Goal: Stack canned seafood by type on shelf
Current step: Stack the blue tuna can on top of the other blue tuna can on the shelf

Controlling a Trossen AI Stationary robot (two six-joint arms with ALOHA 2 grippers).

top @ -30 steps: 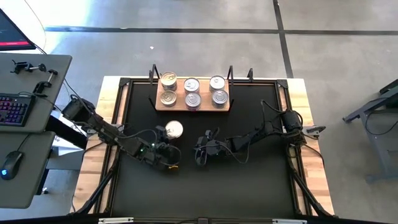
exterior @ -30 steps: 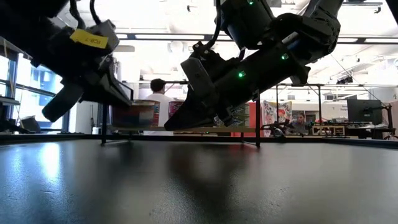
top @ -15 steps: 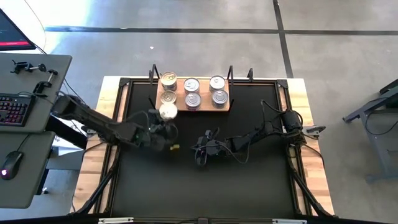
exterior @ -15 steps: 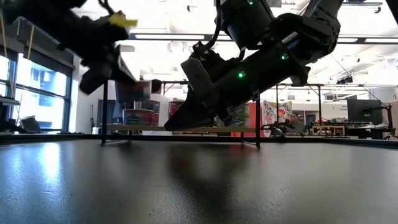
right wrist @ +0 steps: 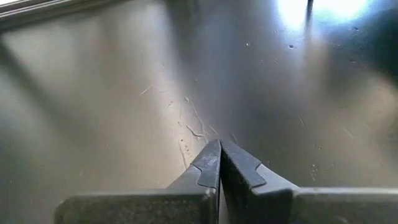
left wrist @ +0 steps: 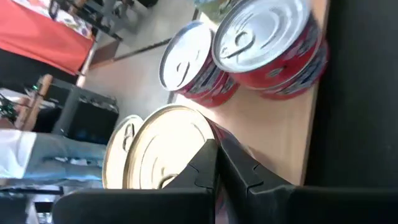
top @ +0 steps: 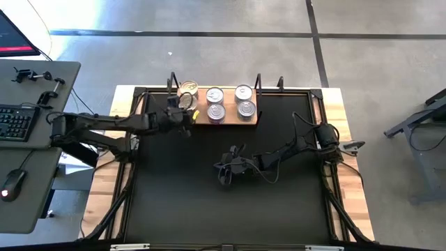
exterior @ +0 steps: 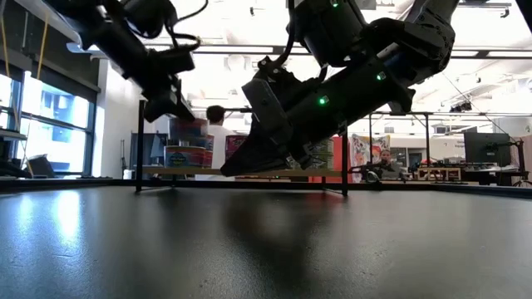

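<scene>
Right gripper point(top: 223, 173): low over the middle of the black mat point(top: 230, 216), fingers pressed together, holding nothing; only scuffed mat surface lies ahead of it.

Left gripper point(top: 182, 111): reaching in from the left edge, at the left end of the shelf point(top: 252, 120). Fingers point(left wrist: 233, 165) closed tip to tip, just above a gold-lidded tin point(left wrist: 165, 146); whether anything is pinched between them cannot be told.

Shelf: light wooden board at the far side of the mat, between two upright black posts.

Canned seafood on shelf: two silver-lidded tins with red wrappers point(left wrist: 267, 43), point(left wrist: 193, 59), printing on them illegible; in the high view, four silver lids in two columns point(top: 215, 95), point(top: 243, 92), and a gold lid point(top: 188, 88) at the far left corner.

Beyond: desk with keyboard point(top: 14, 123) and mouse point(top: 10, 184) to the left; a person point(exterior: 218, 133) in the room behind.
</scene>
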